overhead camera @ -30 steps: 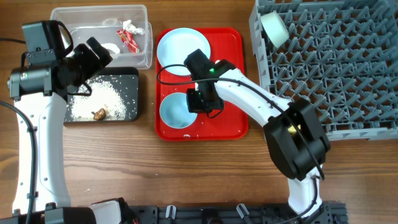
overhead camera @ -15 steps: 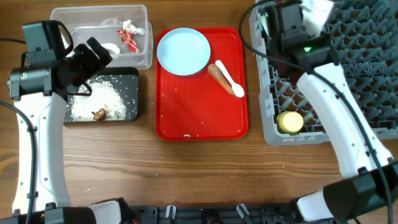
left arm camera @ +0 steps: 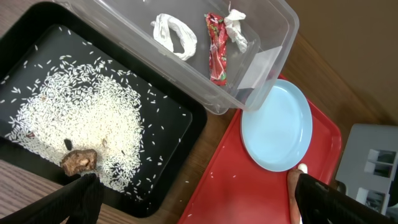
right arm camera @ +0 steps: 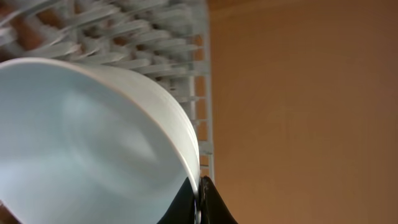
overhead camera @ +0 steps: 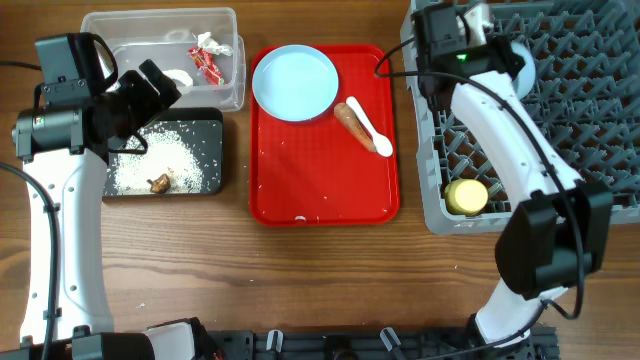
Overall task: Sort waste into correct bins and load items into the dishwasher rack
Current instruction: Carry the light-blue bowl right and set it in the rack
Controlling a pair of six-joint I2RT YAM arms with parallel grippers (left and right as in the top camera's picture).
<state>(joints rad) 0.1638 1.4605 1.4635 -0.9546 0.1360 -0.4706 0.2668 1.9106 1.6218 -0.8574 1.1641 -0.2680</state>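
Your right gripper is clamped on the rim of a pale blue-white round bowl. Judged: an edge grip, so the bowl can stand between pegs. The arm reaches to the far-left corner of the large grey plastic lattice rack. 1 small yellow cup sits at its near-left corner.

Your left gripper hangs empty, fingers wide apart, over the seam between the clear plastic tub and the black rectangular tray.

Not yet sorted, on the flat red serving tray: 1 pale blue round plate, 1 orange carrot, 1 white plastic spoon.
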